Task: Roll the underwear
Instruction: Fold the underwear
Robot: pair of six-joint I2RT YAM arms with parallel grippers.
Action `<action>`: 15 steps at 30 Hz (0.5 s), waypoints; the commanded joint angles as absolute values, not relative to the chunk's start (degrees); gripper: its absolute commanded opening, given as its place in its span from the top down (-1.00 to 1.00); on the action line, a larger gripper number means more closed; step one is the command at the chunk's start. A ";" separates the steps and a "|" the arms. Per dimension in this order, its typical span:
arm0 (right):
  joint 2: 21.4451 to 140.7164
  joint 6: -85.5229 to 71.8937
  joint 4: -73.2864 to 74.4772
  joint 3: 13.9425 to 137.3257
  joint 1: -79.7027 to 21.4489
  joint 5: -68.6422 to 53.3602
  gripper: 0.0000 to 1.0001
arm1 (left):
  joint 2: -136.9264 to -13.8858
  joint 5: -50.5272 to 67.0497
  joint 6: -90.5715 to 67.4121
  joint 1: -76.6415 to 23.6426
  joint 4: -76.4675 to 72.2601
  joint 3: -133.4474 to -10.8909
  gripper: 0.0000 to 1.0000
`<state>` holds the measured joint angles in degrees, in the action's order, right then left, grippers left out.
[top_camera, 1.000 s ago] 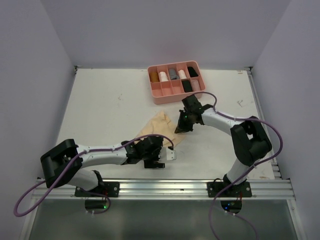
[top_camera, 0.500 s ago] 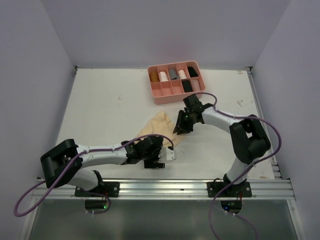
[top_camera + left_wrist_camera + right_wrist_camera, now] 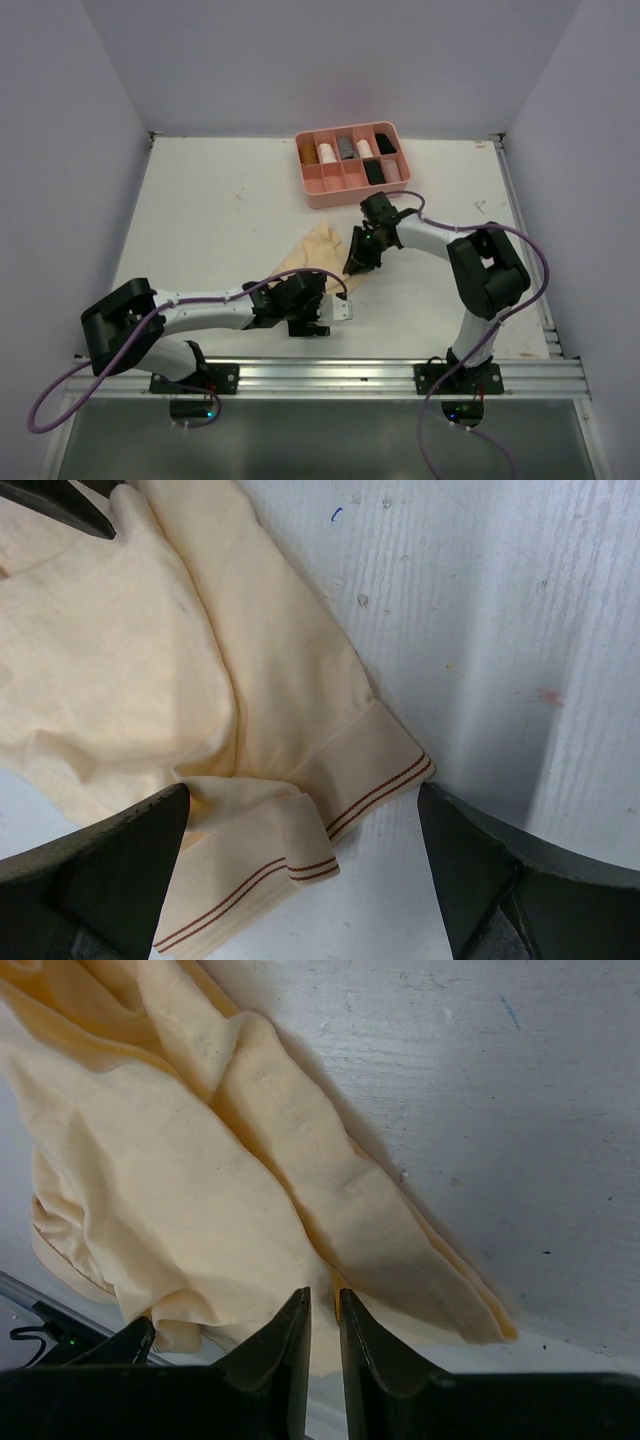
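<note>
The pale tan underwear point(image 3: 315, 250) lies crumpled on the white table between my two grippers. My left gripper point(image 3: 325, 305) is open and low over its near edge. In the left wrist view the waistband with two brown stripes point(image 3: 350, 780) lies folded between the wide-apart fingers of the gripper point(image 3: 302, 805). My right gripper point(image 3: 358, 262) is at the cloth's right edge. In the right wrist view this gripper point(image 3: 325, 1305) has its fingers almost together, pinching a fold of the tan cloth point(image 3: 180, 1180). No pink or black garment lies loose in view.
A pink plastic divided tray point(image 3: 330, 195) stands at the back centre, holding several rolled cloths in its compartments. White walls close the left, back and right sides. A metal rail runs along the near edge.
The right arm has shifted a little to the left, its gripper staying on the cloth's right edge. The left arm has not moved.
</note>
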<state>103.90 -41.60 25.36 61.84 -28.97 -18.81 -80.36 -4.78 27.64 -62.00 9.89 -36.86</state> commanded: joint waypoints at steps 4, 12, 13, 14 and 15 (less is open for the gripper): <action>105.38 -42.01 24.35 64.07 -29.36 -21.53 0.66 | -80.59 -4.39 27.16 -61.87 8.70 -37.09 -1.00; 105.12 -40.87 26.19 65.04 -29.36 -22.24 1.00 | -80.77 -4.48 27.33 -61.70 8.70 -37.00 -1.00; 104.94 -40.70 26.63 65.13 -29.36 -22.15 1.00 | -80.77 -4.48 27.42 -61.61 8.79 -37.09 -1.00; 104.33 -40.43 26.72 65.30 -29.27 -21.71 1.00 | -80.77 -4.57 27.33 -61.61 8.79 -37.09 -1.00; 103.98 -40.43 26.98 65.39 -29.18 -21.45 1.00 | -80.77 -4.57 27.42 -61.52 8.96 -37.09 -1.00</action>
